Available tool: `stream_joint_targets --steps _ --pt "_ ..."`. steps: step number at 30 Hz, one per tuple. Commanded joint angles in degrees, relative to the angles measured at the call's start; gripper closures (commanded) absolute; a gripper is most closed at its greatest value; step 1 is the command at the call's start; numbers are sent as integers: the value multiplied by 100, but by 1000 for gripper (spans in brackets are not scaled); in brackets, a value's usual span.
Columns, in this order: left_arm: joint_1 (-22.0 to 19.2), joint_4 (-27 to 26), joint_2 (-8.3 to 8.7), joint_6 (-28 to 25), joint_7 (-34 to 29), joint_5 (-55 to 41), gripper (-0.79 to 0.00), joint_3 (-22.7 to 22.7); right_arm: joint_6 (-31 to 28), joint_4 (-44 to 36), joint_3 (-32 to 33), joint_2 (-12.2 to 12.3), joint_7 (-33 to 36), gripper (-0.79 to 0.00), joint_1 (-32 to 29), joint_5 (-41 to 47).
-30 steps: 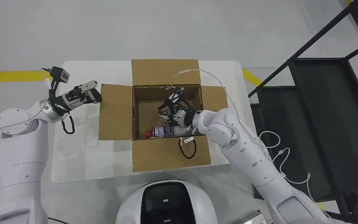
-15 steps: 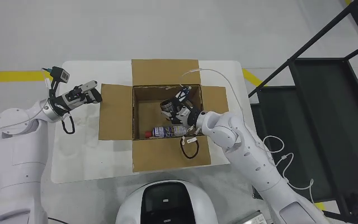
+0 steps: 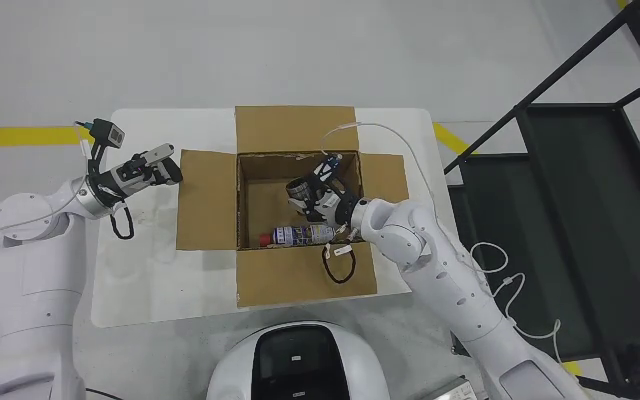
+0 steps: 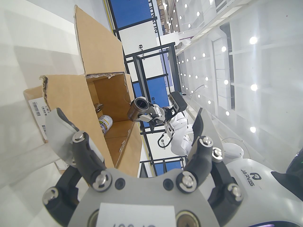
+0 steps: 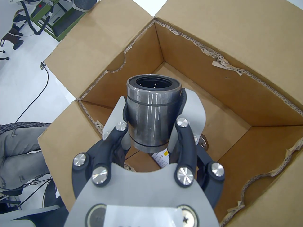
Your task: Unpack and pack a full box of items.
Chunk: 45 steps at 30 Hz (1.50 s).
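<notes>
Right wrist view: hand (image 5: 153,108) clasps cylinder (image 5: 151,119).

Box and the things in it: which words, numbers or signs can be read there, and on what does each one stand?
The label on an outer wall of the box: barcodes and print, too small to read.
The can in the box: print too blurred to read.
The sleeve in the right pincer: no print seen.
Nothing here can be quoted.

Industrial hall: high ceiling (image 4: 279,67) with lamp rows (image 4: 253,40), blue partition panels (image 4: 132,12), black steel rack (image 3: 560,190), yellow floor line (image 3: 30,135).
</notes>
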Motion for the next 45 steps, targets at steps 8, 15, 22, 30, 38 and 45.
stream_joint_targets --steps 8,15,22,30,38,45 --pt "0 0 0 0 0 0 -785 0 -350 -163 305 55 -649 0 -266 22" --pt "0 0 0 0 0 0 -785 0 -1498 -809 1573 321 -2496 0 -1584 -1150" --pt "0 0 0 0 0 0 -785 0 -1613 -756 2738 439 -4039 0 -2845 -1383" --pt "0 0 0 0 0 0 -785 0 -1599 -679 2956 452 -4336 0 -3134 -1346" --pt "0 0 0 0 0 0 -785 0 -1599 -679 2956 452 -4336 0 -3134 -1346" --pt "0 0 0 0 0 0 -785 0 -1492 -292 3216 463 -4626 0 -3144 -1284"
